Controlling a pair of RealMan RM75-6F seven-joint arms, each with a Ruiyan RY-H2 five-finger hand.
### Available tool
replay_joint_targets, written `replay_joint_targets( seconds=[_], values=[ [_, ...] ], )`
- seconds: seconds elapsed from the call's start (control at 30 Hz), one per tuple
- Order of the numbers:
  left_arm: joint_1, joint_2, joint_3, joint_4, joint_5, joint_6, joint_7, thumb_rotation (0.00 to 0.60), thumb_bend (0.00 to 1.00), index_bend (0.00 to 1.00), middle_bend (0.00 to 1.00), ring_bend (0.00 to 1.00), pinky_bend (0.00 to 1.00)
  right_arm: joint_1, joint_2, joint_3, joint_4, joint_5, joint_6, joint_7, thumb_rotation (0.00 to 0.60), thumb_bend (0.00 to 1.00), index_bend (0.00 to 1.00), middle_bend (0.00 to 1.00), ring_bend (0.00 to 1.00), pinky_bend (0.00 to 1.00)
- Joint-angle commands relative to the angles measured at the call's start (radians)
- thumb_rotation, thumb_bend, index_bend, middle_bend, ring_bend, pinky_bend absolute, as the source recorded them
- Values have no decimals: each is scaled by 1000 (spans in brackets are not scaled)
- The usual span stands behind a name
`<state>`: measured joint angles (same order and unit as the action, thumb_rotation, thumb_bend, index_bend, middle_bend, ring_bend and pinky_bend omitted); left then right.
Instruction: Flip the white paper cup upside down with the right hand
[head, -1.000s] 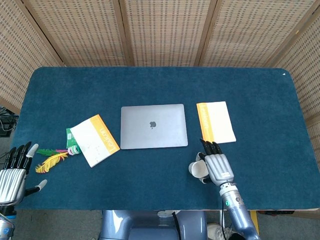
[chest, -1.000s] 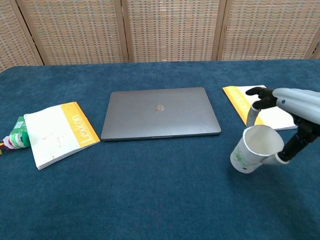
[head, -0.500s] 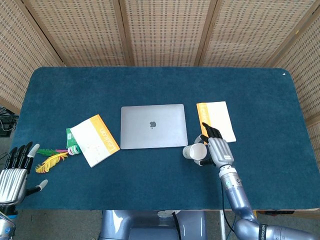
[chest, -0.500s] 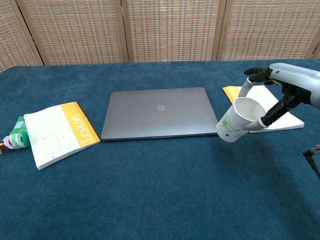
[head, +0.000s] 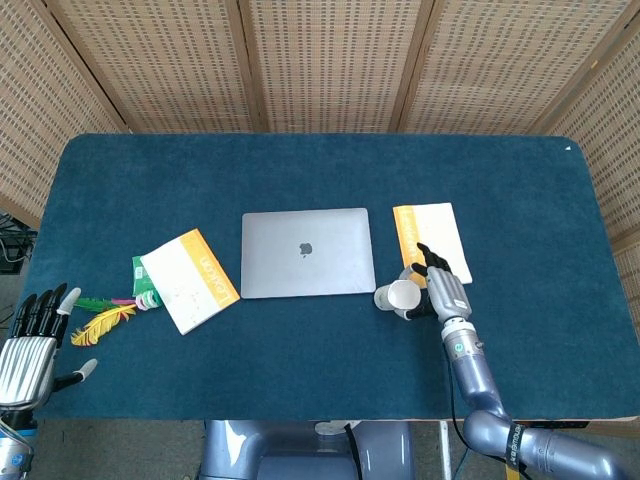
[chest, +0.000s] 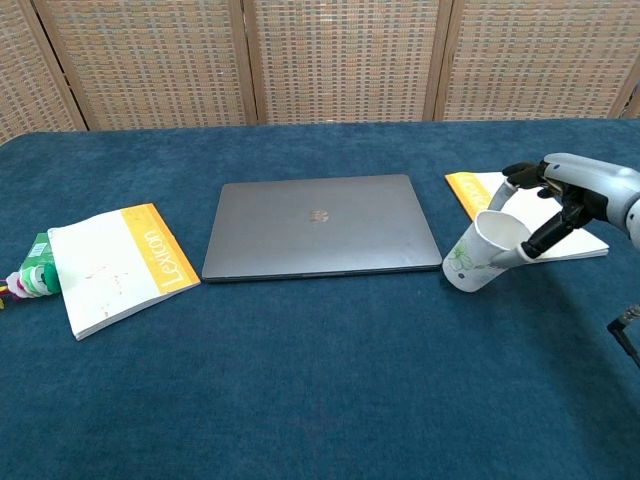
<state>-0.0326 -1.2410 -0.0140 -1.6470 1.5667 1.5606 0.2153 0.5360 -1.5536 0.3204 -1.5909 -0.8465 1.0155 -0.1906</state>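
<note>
While tilted, white paper cup (chest: 479, 261) held by right hand (chest: 568, 196)

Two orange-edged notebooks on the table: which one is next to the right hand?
The notebook right of the laptop: the right hand, holding the cup, is at its near edge. The other notebook lies left of the laptop, by the feathers.

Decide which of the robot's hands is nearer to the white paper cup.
The right. The right hand grips the white paper cup at its rim, while the left hand hovers at the table's near left edge, left of the closed grey laptop.
</note>
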Motion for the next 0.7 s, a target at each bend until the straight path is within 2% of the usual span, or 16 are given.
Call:
replay_joint_targets(
  seconds=[0.03,0.27,0.6,0.7],
  values=[
    [0,0,-1,0,1,2,-2,600,48,0,0,0,0,3,2,-4,22,21,-9,5,600,209,472,0,0,0],
    [-1,-1,0,2,1,0,-1,600,48,0,0,0,0,2,32,-25,34,40,21,-41,600,210,415,0,0,0],
    [1,-2,2,0,7,6,2,600,49,0,0,0,0,-7,34,-67,15,14,96,-112,600,210,179,0,0,0],
    [2,0,2,-1,6,6,-2,600,49,0,0,0,0,-3,20,-85,-2,7,107,-143,600,210,162,0,0,0]
  ],
)
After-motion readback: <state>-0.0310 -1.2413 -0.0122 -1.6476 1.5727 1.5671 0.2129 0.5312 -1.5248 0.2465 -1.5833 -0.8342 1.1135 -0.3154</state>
